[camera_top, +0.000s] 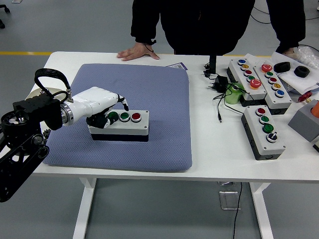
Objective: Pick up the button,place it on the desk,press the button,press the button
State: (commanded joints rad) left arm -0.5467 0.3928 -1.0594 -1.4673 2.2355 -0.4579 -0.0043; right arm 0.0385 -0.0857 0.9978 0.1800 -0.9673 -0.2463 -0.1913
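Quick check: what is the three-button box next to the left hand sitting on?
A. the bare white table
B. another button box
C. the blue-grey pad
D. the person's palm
C: the button box rests flat on the blue-grey pad, with the left hand at its left end.

- I was working in a lab or test workshop: grey industrial floor (75, 25) with a yellow line (22, 53).
- Spare button boxes (262, 130) and cables (219, 97) cluttered the white tabletop (214, 149).

A person in black (214, 22) rests a hand (137, 52) on the white table (219, 154); a blue-grey quilted mat (149, 99) covers its left.
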